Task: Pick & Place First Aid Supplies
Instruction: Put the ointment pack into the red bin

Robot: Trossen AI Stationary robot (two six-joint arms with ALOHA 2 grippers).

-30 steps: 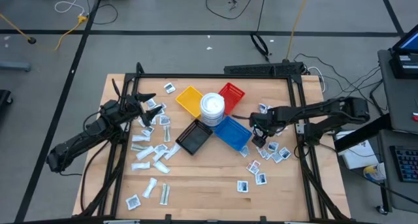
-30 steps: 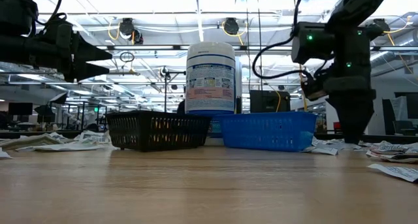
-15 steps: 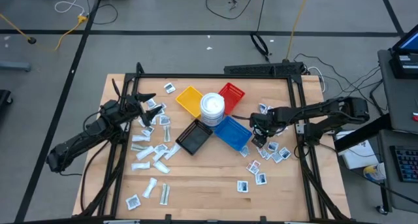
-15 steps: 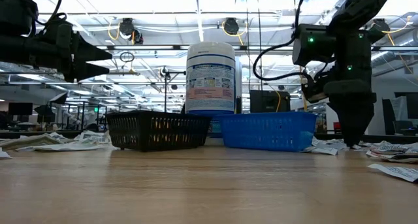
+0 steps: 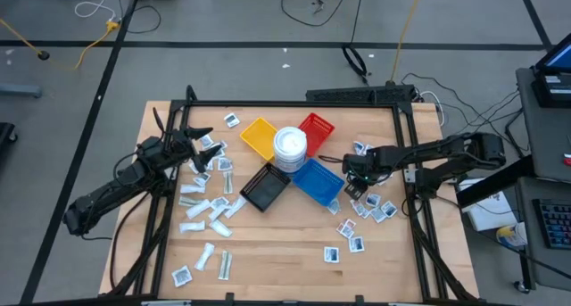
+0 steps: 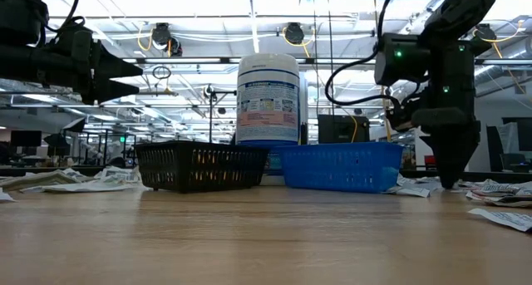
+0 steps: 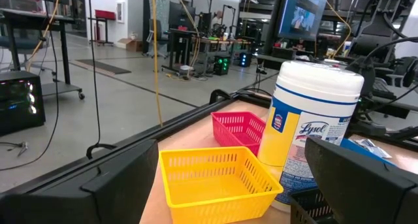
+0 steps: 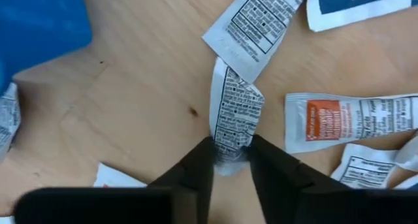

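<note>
The right gripper's fingers [image 8: 196,168] pinch a printed white packet [image 8: 235,113] buckling between them.

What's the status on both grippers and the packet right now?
Right gripper down at the table beside the blue tray, pinching a white packet. Left gripper open, waiting above the left packets. Loose packets close around; nothing blocking.

On my worktop [image 5: 268,252] a white tub [image 5: 289,146] stands at the centre of four trays; the yellow tray [image 5: 259,135] lies at its ten o'clock, the red tray [image 5: 316,128] at two, the blue tray [image 5: 317,183] at four, the black tray [image 5: 264,189] at seven; all crowd close around it.
</note>
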